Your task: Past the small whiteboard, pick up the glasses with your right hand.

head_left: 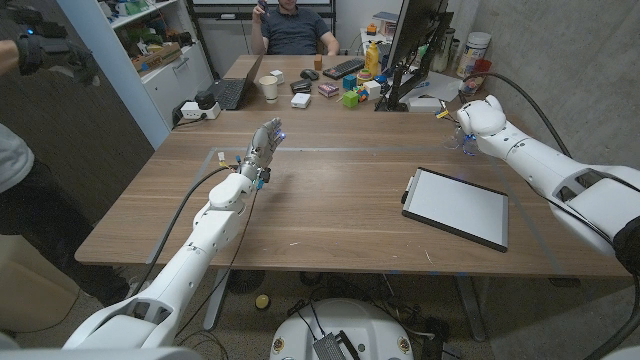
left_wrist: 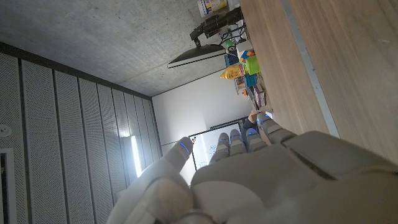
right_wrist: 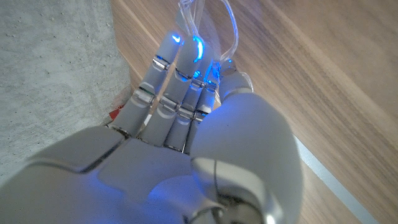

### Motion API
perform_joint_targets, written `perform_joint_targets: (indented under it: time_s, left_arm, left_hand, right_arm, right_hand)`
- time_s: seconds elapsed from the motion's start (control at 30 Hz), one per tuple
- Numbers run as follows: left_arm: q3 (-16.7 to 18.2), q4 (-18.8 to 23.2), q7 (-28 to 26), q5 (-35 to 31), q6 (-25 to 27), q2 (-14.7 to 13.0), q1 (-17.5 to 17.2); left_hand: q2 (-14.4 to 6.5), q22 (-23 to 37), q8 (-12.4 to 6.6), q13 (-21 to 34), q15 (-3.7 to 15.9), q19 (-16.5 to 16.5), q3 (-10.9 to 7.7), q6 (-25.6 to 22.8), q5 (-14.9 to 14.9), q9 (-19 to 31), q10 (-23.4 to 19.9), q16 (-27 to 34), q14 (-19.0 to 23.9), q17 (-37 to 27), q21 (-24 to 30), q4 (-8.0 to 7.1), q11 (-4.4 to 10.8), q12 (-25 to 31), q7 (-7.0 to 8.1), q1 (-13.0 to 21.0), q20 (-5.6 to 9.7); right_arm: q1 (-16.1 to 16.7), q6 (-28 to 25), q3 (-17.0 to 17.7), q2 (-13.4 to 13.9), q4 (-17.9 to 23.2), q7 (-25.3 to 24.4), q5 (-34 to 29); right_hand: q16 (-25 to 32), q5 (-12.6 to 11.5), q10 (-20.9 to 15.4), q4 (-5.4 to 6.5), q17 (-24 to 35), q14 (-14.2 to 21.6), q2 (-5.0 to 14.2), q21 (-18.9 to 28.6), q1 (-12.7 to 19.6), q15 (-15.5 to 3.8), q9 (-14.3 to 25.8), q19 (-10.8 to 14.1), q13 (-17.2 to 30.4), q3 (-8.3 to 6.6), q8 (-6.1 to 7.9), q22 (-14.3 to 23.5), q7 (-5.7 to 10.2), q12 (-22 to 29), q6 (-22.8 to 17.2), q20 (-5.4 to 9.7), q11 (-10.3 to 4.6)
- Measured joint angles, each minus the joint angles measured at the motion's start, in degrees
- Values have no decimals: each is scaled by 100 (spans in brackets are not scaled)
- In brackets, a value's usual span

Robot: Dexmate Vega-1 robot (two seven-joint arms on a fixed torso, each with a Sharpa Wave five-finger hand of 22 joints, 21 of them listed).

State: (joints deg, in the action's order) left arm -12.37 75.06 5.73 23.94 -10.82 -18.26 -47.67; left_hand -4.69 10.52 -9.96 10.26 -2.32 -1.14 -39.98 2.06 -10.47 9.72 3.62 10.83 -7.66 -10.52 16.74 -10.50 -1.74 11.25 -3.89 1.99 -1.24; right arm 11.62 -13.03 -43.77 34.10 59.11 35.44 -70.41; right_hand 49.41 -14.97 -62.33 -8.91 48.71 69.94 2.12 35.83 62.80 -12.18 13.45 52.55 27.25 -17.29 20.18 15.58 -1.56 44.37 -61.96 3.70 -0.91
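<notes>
My right hand (right_wrist: 186, 124) is beyond the whiteboard (head_left: 456, 207), fingers pressed together at the clear glasses (right_wrist: 208, 25); whether I grip them, I cannot tell. My left hand (head_left: 262, 148) waits spread, holding nothing, well apart.

The table (head_left: 330, 200) spans the middle of the head view. The small whiteboard (head_left: 456, 207) lies on it at centre right. Above it, in the upper right, the right hand (head_left: 468, 122) sits at the glasses (head_left: 461, 138); in the right wrist view the fingers (right_wrist: 177, 74) reach to the glasses (right_wrist: 208, 25). The left hand (head_left: 262, 148) is at centre left, well apart. A laptop (head_left: 232, 88), a cup (head_left: 269, 87) and a keyboard (head_left: 343, 68) lie along the upper middle.
</notes>
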Motion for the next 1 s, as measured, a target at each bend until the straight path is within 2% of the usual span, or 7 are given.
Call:
perform_joint_targets:
  time_s: [0.23,0.3,0.67,1.0]
  left_arm:
    - [-2,-27,7,-4,-3,2,21]
    - [-2,-30,8,-8,-4,3,26]
    - [-2,-35,10,-16,-22,5,29]
    - [-1,-38,22,-23,-51,4,46]
  left_hand:
    - [0,0,0,0,0,0,0,0,0,0,0,0,0,0,0,0,0,0,0,0,0]
    - [0,0,0,0,0,0,0,0,0,0,0,0,0,0,0,0,0,0,0,0,0]
    - [0,0,0,0,0,21,0,0,0,0,0,0,0,0,-22,0,0,0,0,0,21]
    - [0,0,0,0,0,21,0,0,0,0,0,0,0,0,-22,0,0,0,0,0,21]
  right_arm:
    - [115,-73,166,71,271,-48,-19]
    - [162,-105,230,100,375,-67,-30]
    - [401,-264,541,225,854,-206,-69]
    - [733,-302,993,348,1411,-439,3]
  right_hand:
    - [0,45,0,7,27,10,0,66,1,11,2,0,0,8,0,27,-1,0,1,0,0]
    - [0,62,1,23,27,11,73,66,90,11,2,-3,23,40,-2,27,-2,0,1,3,1]
    - [45,110,0,30,125,21,73,168,90,22,27,-31,26,47,-16,53,-2,24,1,31,2]
    - [90,116,-23,39,288,40,73,277,90,41,30,-31,80,71,-24,53,-1,44,-21,31,22]
